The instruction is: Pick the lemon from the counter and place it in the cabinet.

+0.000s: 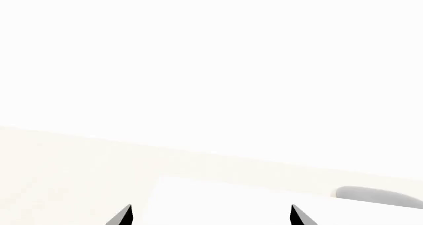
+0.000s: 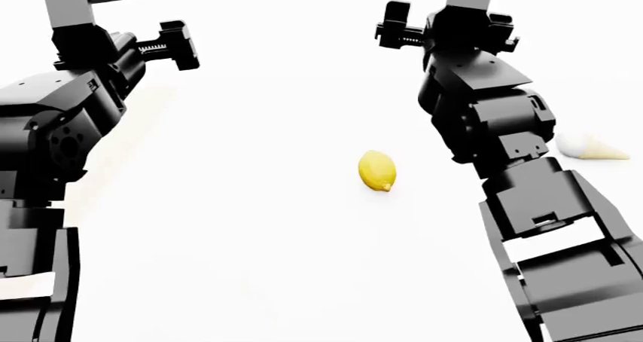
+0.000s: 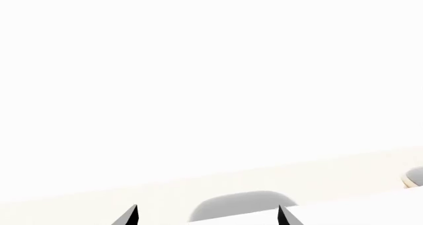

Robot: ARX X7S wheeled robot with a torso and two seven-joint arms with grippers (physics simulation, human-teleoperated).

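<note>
Head view shows the lemon (image 2: 377,170) lying free on the table (image 2: 251,244), below and nearer than the right claw (image 2: 402,27). Both claws are released and empty. Next, I think, lower the right claw over the lemon.

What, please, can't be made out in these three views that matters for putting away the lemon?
- Pale blue-grey cabinet: in no view.
- Small pale cone-shaped object: head view, washed out and just right of the right arm.
- Left gripper, right gripper: only dark fingertips show, cut by the wrist views' edges.
</note>
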